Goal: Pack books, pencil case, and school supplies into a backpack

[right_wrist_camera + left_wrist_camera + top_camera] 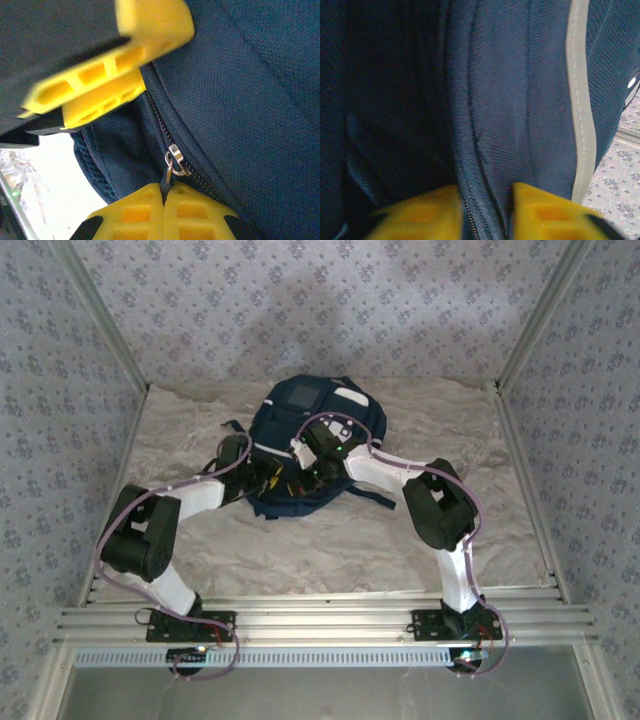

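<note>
We list one navy backpack (300, 420) lying mid-tabletop (300, 550), its zip-side fabric pinched narrowly by the left end effector (485, 216), its metal zipper pull (174, 161) clamped in the closed right end effector (162, 207).

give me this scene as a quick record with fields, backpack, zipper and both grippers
backpack: navy, lying on the table, both arms reaching onto it
zipper pull: small metal tab, running down between the right gripper's fingers
right gripper: shut on zipper pull
left gripper: pinching a fold of backpack fabric beside the zipper track
books, pencil case, supplies: none seen on the table
</note>
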Controlling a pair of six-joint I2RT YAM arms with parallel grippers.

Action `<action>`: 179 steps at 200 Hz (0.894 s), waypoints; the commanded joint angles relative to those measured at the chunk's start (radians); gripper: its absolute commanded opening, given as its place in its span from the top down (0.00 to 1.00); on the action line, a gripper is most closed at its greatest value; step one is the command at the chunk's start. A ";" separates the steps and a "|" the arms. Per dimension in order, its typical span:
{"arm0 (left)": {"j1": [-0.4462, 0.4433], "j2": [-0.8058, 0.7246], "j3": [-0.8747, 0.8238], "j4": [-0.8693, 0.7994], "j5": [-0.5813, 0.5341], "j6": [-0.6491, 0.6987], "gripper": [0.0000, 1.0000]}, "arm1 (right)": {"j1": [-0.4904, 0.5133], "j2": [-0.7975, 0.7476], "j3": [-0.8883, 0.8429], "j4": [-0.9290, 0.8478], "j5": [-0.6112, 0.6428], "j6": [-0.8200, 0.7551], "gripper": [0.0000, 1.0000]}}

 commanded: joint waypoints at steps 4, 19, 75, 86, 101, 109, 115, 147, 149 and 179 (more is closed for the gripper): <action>-0.001 0.058 0.022 0.019 -0.018 0.020 1.00 | 0.000 -0.020 0.033 -0.036 -0.016 -0.095 1.00; 0.002 0.056 0.032 -0.007 -0.007 0.051 1.00 | -0.013 -0.031 0.018 -0.105 0.011 -0.145 1.00; 0.042 0.025 0.044 -0.083 0.009 0.129 1.00 | -0.156 -0.169 -0.165 -0.207 0.080 -0.240 1.00; 0.050 0.031 0.046 -0.082 0.017 0.133 1.00 | -0.189 -0.194 -0.193 -0.211 0.080 -0.245 1.00; 0.055 0.038 0.053 -0.082 0.023 0.137 1.00 | -0.225 -0.221 -0.217 -0.219 0.077 -0.260 1.00; 0.055 0.041 0.060 -0.085 0.027 0.142 1.00 | -0.239 -0.230 -0.226 -0.223 0.076 -0.266 1.00; 0.055 0.043 0.065 -0.089 0.031 0.146 1.00 | -0.245 -0.237 -0.230 -0.224 0.076 -0.272 1.00; 0.055 0.035 0.086 -0.124 0.052 0.174 1.00 | -0.296 -0.227 -0.197 -0.232 0.122 -0.308 1.00; 0.055 0.034 0.087 -0.125 0.052 0.176 1.00 | -0.299 -0.224 -0.191 -0.234 0.121 -0.309 1.00; 0.050 0.009 0.085 -0.134 0.052 0.176 1.00 | -0.268 -0.218 -0.137 -0.233 0.137 -0.322 1.00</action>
